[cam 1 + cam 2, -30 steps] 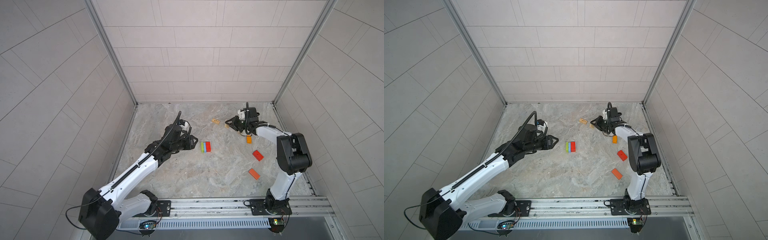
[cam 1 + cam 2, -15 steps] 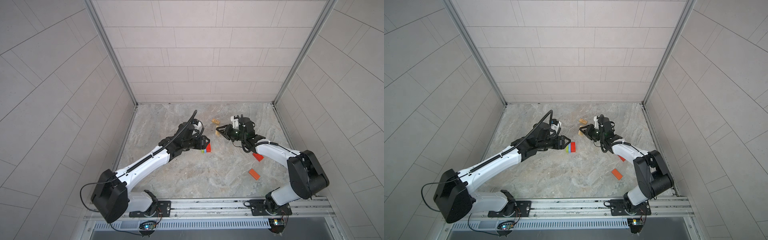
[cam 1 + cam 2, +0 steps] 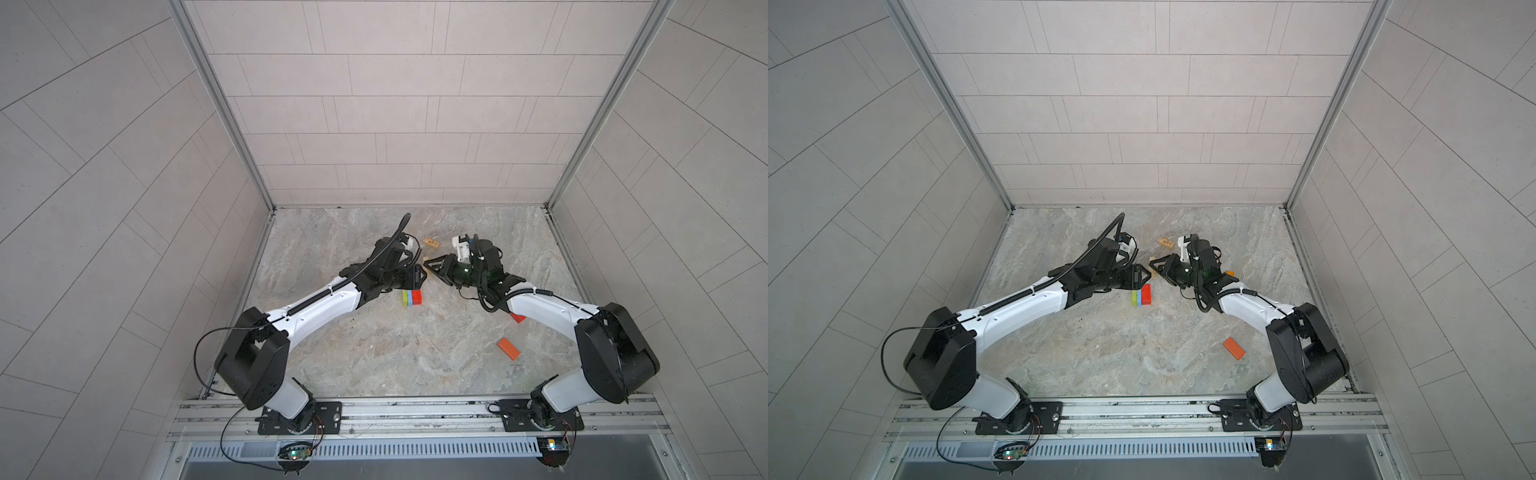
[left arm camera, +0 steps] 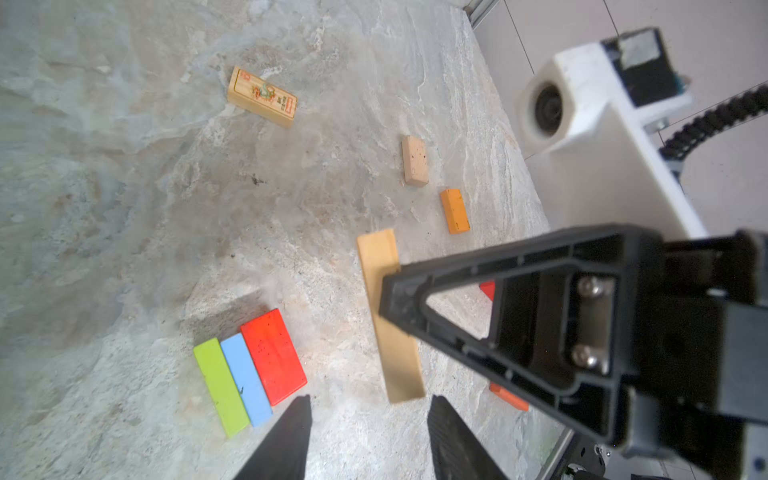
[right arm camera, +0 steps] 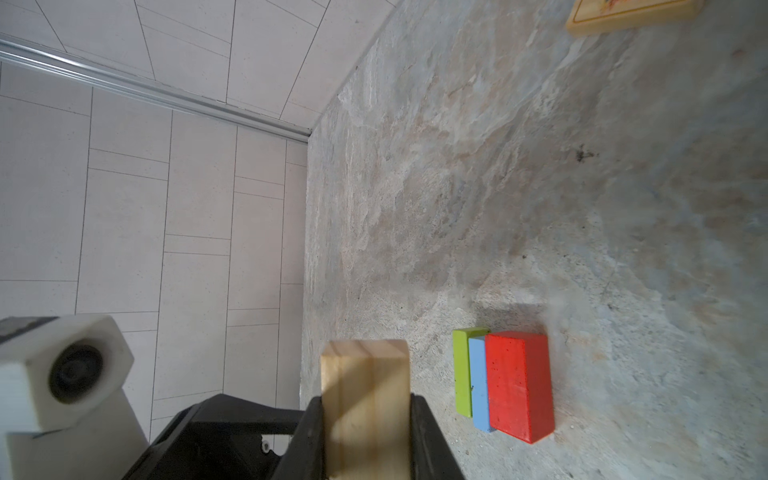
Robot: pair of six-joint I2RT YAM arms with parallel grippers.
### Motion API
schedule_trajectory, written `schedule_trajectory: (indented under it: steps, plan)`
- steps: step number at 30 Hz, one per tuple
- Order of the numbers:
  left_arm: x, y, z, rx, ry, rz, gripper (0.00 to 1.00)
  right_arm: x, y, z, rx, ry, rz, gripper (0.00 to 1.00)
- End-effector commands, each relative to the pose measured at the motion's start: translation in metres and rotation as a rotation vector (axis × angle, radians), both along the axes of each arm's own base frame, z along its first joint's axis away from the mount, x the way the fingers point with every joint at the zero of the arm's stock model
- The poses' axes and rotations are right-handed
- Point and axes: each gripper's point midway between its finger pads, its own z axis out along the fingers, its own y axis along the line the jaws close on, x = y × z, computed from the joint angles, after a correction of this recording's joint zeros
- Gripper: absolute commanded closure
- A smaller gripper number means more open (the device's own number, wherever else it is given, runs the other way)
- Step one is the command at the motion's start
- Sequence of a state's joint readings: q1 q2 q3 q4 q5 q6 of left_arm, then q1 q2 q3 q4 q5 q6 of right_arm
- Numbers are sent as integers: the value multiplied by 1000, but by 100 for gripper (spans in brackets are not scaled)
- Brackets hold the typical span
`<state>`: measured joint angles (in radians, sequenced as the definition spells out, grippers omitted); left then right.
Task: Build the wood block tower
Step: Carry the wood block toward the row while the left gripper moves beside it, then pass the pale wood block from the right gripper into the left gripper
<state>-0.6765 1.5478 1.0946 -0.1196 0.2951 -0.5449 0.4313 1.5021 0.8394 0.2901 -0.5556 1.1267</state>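
Right gripper clamped on a tan plank, near the tower base: green, blue, red blocks touching in a row. Left gripper jaws apart, empty, just beside that base.

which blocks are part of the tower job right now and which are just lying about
In the job: green plank, blue plank, red plank, side by side as the base; tan plank, held in the right tool.
Lying about, likely spare tower blocks: printed block, pale block, orange block, red block, orange-red block.
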Motion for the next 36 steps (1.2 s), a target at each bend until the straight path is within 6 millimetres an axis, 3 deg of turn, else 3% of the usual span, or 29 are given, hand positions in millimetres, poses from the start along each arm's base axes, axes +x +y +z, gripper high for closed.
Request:
schedule_trajectory:
  steps: [1, 5, 15, 22, 28, 31, 36]
  plan:
    - [11, -9, 11, -26, -38, -5, 48, -3, 4, 14, 41, -25, 11, 99]
    - [15, -13, 4, -22, -26, -6, 49, -5, 4, 14, 49, -23, 15, 99]
    - [22, -16, -7, -6, -13, 5, 65, -5, 9, 11, 72, -15, 35, 99]
    - [28, -13, -12, 31, -7, 32, 84, -8, 10, 11, 75, -20, 54, 96]
    - [24, -5, -16, 83, -11, 28, 91, -5, 6, 15, 74, -35, 64, 81]
    - [21, 3, -17, 116, -20, 26, 91, -1, 1, 19, 72, -51, 66, 66]
    - [15, 20, -15, 205, -35, 5, 91, 8, -18, 29, 86, -70, 43, 50]
